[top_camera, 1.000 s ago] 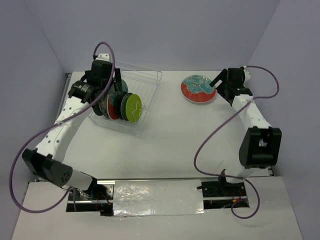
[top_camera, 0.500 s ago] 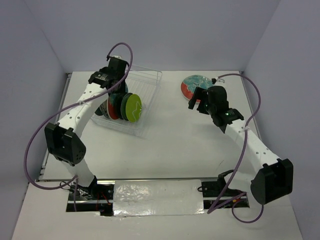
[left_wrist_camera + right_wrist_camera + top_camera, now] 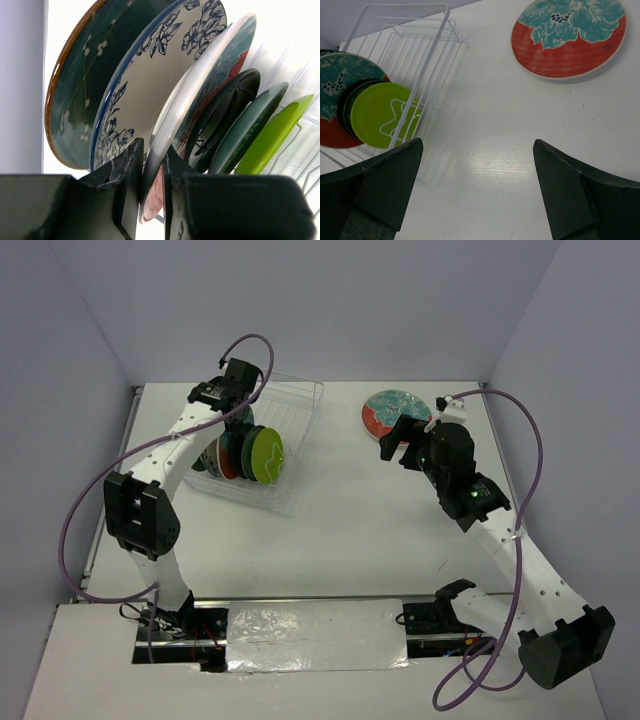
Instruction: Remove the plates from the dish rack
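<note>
Lower rims of the racked plates [image 3: 165, 100] behind blurred left fingers [image 3: 125, 190].

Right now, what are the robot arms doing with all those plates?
The left gripper is pinching the rim of a white-rimmed plate that stands among the other plates in the dish rack, probably to lift it out. A red and teal plate already lies flat on the table. The right gripper is open and empty, hovering above the table between the rack and that plate.
</note>
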You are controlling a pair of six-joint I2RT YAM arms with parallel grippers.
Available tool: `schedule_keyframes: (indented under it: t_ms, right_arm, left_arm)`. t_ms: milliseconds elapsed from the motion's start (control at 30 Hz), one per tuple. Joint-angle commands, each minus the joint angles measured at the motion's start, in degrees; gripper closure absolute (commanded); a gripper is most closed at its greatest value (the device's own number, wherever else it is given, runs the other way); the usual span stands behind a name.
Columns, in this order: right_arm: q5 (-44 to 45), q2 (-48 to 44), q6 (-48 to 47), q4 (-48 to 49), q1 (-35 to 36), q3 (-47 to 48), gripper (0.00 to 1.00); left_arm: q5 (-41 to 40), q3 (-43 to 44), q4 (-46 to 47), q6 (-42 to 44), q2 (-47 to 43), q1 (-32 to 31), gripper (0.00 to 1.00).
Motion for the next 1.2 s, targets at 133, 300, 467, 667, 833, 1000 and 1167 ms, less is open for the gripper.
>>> schedule_keyframes:
  t_ms: [133, 300, 467, 667, 833, 1000, 1167]
  right_arm:
    - [1.2, -2.9, -0.1, 0.3, 0.8, 0.5, 0.02]
    - [1.1, -3.6, 0.3, 0.0, 0.9, 0.4, 0.02]
    - [1.4, -4.1, 0.4, -0.4, 1.1, 0.9, 0.01]
    - [1.2, -4.3, 0.6, -1.0, 1.1, 1.6, 0.01]
    - [1.1, -4.5, 0.4, -1.8, 1.1, 3.0, 0.00]
    - [-6.7, -4.9, -1.3, 4.2, 1.1, 1.9, 0.00]
    - [-33.4, -1.8, -2.2, 17.5, 1.1, -0.5, 0.00]
  left_arm:
    - [-4.6, -0.8, 1.0, 2.6, -4.5, -0.3, 1.00]
    - [-6.5, 1.3, 0.3, 4.8, -5.6, -1.1, 1.00]
    - [-9.3, 6.5, -2.0, 6.5, -6.9, -1.8, 1.00]
    - [-11.6, 14.2, -5.7, 8.4, -7.9, -2.9, 1.00]
    - [-11.1, 19.2, -7.2, 8.8, -9.5, -4.6, 1.00]
    - [-8.5, 24.6, -10.6, 6.2, -11.7, -6.3, 1.00]
    - [15.6, 14.7, -2.4, 0.0, -24.3, -6.4, 1.00]
